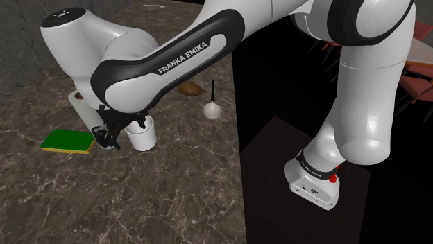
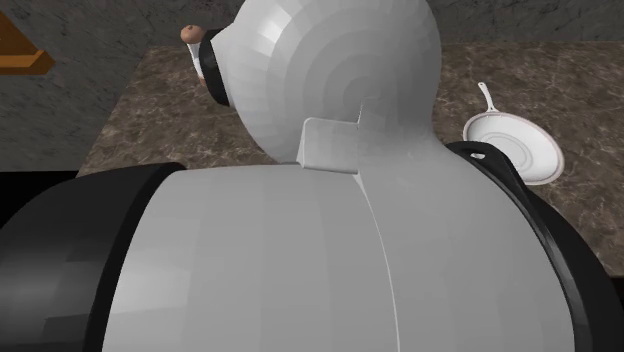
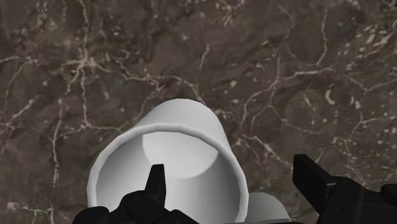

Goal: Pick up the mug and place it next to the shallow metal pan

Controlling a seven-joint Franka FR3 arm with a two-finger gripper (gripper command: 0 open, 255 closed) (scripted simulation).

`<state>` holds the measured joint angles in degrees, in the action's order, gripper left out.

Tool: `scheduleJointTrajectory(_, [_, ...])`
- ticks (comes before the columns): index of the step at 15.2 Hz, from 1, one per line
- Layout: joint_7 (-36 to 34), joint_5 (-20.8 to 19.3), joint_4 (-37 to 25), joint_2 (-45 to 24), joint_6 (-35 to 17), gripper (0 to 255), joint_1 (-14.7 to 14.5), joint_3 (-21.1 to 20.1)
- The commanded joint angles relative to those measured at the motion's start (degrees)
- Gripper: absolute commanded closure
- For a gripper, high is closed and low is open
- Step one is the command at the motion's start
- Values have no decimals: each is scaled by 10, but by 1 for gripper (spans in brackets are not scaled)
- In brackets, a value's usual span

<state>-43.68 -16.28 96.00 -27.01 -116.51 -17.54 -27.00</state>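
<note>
Jaws apart, lowered over the white mug (image 3: 184, 121): in the wrist view one finger (image 3: 156, 184) sits inside the rim and the other stands outside the wall, with a gap between it and the mug, so nothing is clamped yet. Mug is upright on the dark marbled surface (image 1: 173, 197), near the green sponge (image 1: 67, 142), on the shoulder view's right of it; the jaws hang between sponge and mug there. Risks, as judged: a pinch on one thin wall gives a narrow hold, so the mug may swing or slip on lifting. The outer finger may push the mug sideways before the inner one meets it, tipping or sliding it. A rounded white part (image 3: 266, 207) by the outer finger, probably the foot of the standing paper roll, could foul the closing. Mug looks plain white, smooth, empty, open top, straight sides; likely slippery. The white shallow pan (image 2: 512, 148) lies beyond the arm (image 2: 330, 230) in the second exterior view; its place relative to the sponge cannot be told.
</note>
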Motion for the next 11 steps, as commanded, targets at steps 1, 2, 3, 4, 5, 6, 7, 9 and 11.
scheduleJointTrajectory(1, [0,0,0,-1,-1,0,0,0])
scheduleJointTrajectory(2, [0,0,0,-1,-1,0,0,0])
scheduleJointTrajectory(3, [0,0,0,-1,-1,0,0,0])
scheduleJointTrajectory(4, [0,0,0,-1,-1,0,0,0])
scheduleJointTrajectory(5, [0,0,0,-1,-1,0,0,0])
scheduleJointTrajectory(6, [0,0,0,-1,-1,0,0,0])
scheduleJointTrajectory(7, [0,0,0,-1,-1,255,0,0])
scheduleJointTrajectory(9, [0,0,0,-1,-1,255,0,0])
scheduleJointTrajectory(11, [0,0,0,-1,-1,255,0,0])
